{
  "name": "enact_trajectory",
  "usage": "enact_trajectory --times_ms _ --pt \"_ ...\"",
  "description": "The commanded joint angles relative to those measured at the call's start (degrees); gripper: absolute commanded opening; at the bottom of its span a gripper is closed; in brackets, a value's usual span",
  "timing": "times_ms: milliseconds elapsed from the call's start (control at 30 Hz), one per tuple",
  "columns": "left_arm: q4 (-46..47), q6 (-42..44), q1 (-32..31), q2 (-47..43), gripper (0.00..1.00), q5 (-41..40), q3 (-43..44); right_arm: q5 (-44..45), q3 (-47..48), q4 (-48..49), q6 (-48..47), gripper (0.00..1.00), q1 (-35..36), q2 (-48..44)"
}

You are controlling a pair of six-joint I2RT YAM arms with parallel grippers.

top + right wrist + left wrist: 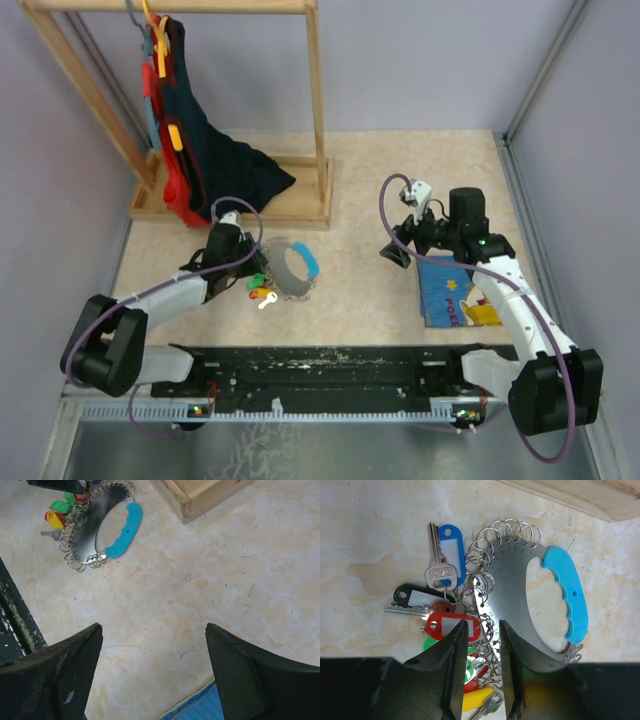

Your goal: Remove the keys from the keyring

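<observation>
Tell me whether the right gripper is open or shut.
Open. The right gripper shows its fingertips wide apart in the wrist view, bare table between them, nothing held.

Top cam overhead; L wrist close, R far, share keyring (512, 575).

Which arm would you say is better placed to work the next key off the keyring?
Left. The left arm has its jaws astride the keyring, right beside the keys; the right arm hovers with open jaws over the table, well away.
</observation>
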Motion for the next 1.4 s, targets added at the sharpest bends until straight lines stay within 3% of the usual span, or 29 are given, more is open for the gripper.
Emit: enact_trajectory --times_ms 0,400,767,1367 --pt "2.63 -3.62 -0.11 1.9 0.37 1.39 0.65 -1.83 -0.15 2.4 -0.24 0.84 0.87 0.04" --pt "2.82 -7.73 -0.14 4.87 0.28 3.21 0.17 -3.55 -1.31 3.79 0.52 0.84 3.41 2.07" --pt "4.42 -9.07 -0.18 6.94 0.29 3.76 0.8 -3.55 -1.49 4.18 0.61 0.84 3.93 2.48" --pt "2.3 -9.28 -0.87 7.54 0.31 -3.5 1.74 -3.43 -1.6 4.26 0.56 0.84 4.39 2.59"
